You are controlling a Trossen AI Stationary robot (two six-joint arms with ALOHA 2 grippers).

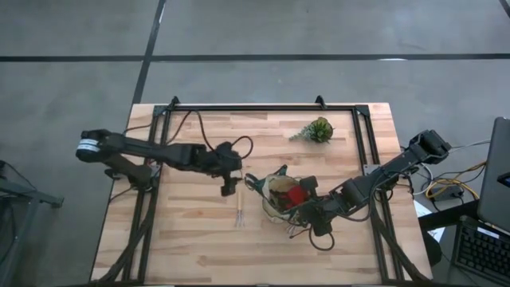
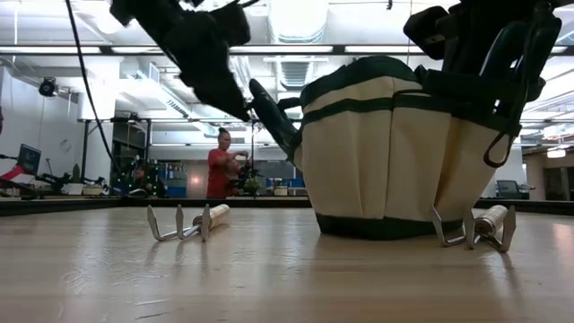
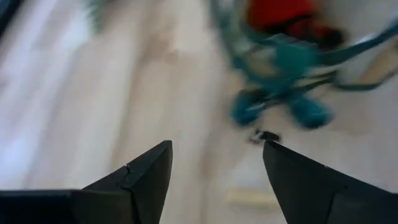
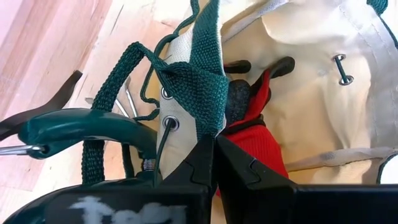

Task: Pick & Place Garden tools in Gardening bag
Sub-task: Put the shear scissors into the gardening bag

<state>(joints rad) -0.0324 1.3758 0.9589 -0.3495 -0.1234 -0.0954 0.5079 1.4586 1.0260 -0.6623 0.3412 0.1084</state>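
Nearest the low camera, a small rake (image 2: 186, 222) is lying on the wooden counter (image 1: 183, 239), out in the open and untouched, and a second wooden-handled tined tool (image 2: 480, 224) is resting against the foot of the gardening bag (image 2: 395, 152), so at least two garden tools are waiting outside. Above the first rake the left hand (image 1: 229, 180) is hanging with its fingers spread wide and nothing between them, well placed, I judge, for coming down on it. Further in, the right hand (image 4: 214, 162) is sitting at the bag's rim, clenched on the green webbing handle (image 4: 199, 84). Inside the bag a red piece (image 4: 258, 134) is lying already, and green-handled shears (image 4: 81, 127) are lodged at its side. At the far edge a small green plant (image 1: 317, 129) is standing well apart
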